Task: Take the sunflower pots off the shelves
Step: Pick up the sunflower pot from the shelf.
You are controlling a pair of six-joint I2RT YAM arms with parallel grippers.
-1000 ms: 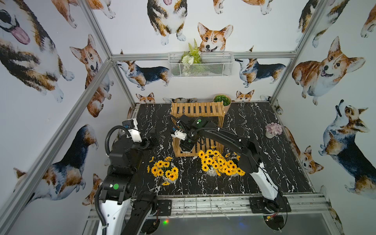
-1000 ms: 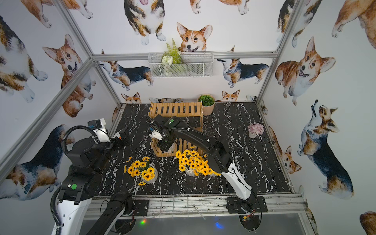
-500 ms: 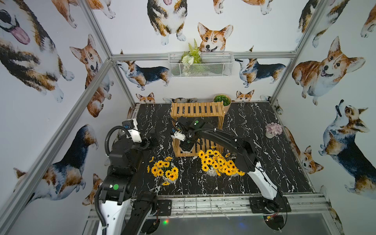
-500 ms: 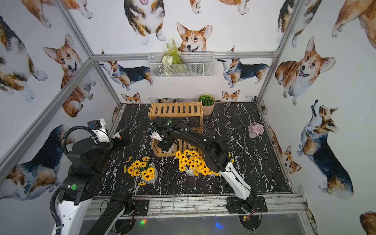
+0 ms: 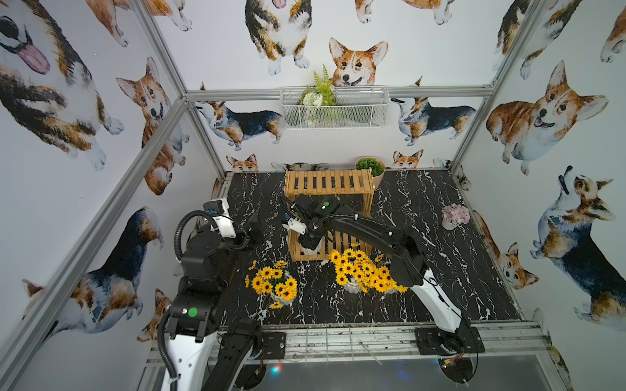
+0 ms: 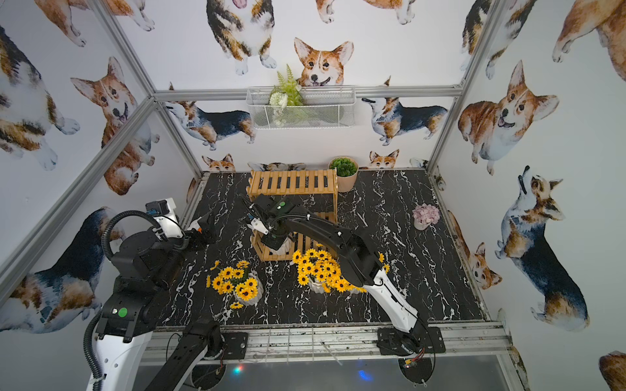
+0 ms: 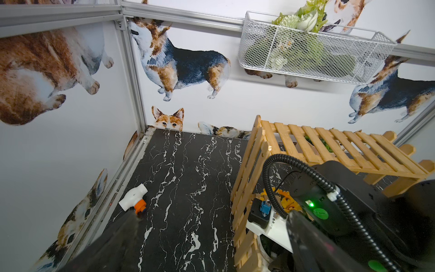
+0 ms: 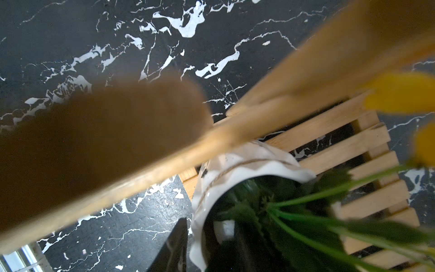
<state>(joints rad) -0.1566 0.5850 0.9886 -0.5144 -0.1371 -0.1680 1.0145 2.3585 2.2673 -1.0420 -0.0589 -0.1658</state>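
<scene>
Wood blur is filling most of the right wrist view: an out-of-focus rail of the shelves (image 8: 141, 153) is crossing the lens, and yellow petals are getting cut off at the frame edge. In both top views the right hand (image 5: 310, 244) is reaching into the lower tier, and directly under it only a white sliver of the last shelved sunflower pot (image 5: 312, 252) is showing.

The loose sunflower pots are standing on the tabletop (image 5: 457, 270) behind that hand, toward the arm bases: a single one (image 5: 279, 291) and a bigger clump (image 5: 355, 274) whose pots I cannot count. Against a second ago, nothing there is shifting, and both arms are barely moving.

One dark finger (image 8: 175, 245) is lying against the shelved pot's outer wall. The other is lost in the dark inside the rim, so I cannot tell whether the grip is clamped. My left hand (image 5: 252, 232) is hanging spread wide, holding nothing, off to the side of the shelves.
</scene>
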